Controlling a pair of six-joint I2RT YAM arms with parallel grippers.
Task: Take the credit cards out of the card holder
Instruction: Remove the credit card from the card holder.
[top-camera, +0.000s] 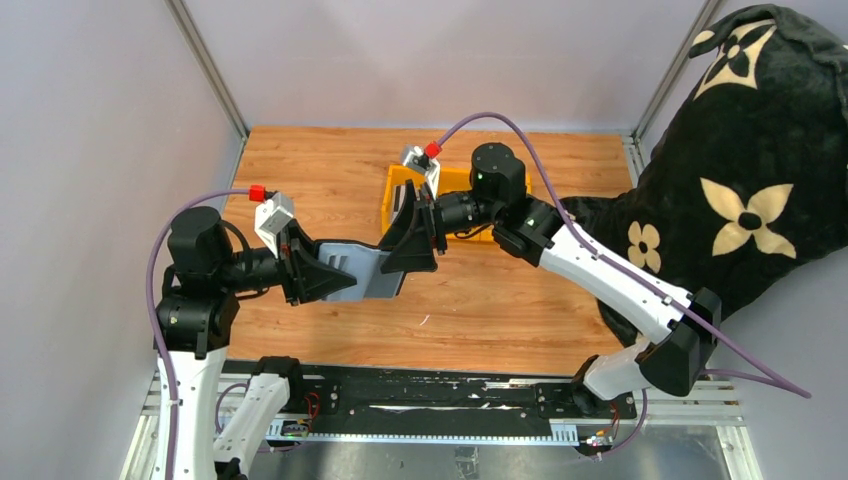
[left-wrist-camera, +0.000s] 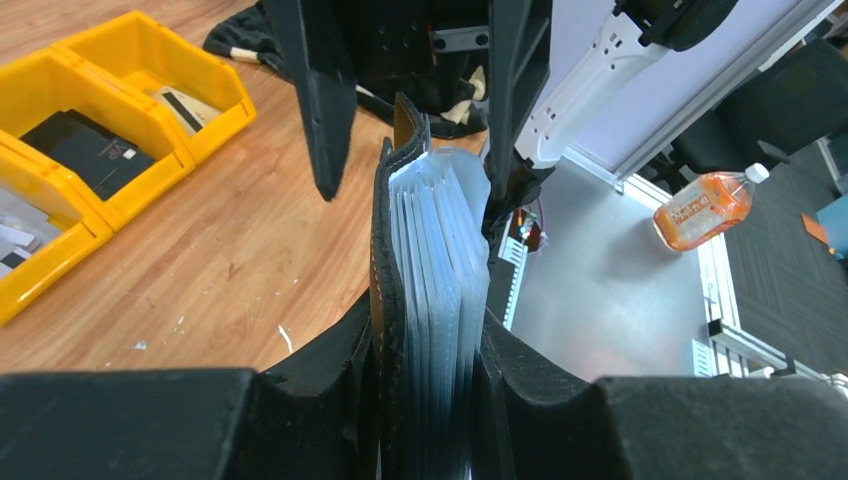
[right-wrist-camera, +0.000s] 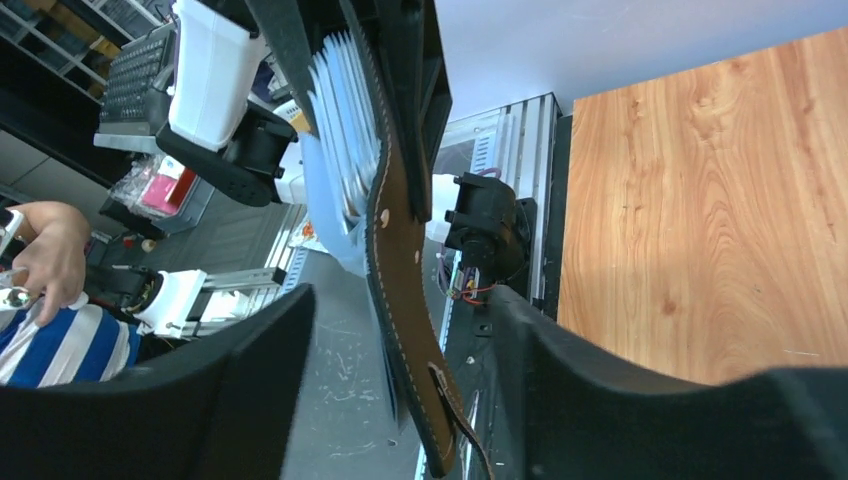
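Observation:
The card holder (top-camera: 365, 272) hangs in the air between the two arms, a brown leather fold-over (left-wrist-camera: 384, 250) with a strap tab (right-wrist-camera: 455, 410) dangling at its far end. A stack of pale plastic card sleeves stands edge-on inside it, and the stack also shows in the right wrist view (right-wrist-camera: 345, 110). My left gripper (left-wrist-camera: 425, 338) is shut on the holder's near end, pressing the leather and the stack together. My right gripper (right-wrist-camera: 400, 305) is open, with one finger on each side of the far end and a gap on both sides.
Yellow bins (top-camera: 400, 185) stand behind the right gripper. One bin (left-wrist-camera: 150, 110) holds a chunky black item (left-wrist-camera: 85, 150). A large black plush with cream flowers (top-camera: 760, 180) fills the right side. An orange bottle (left-wrist-camera: 705, 205) lies off the table.

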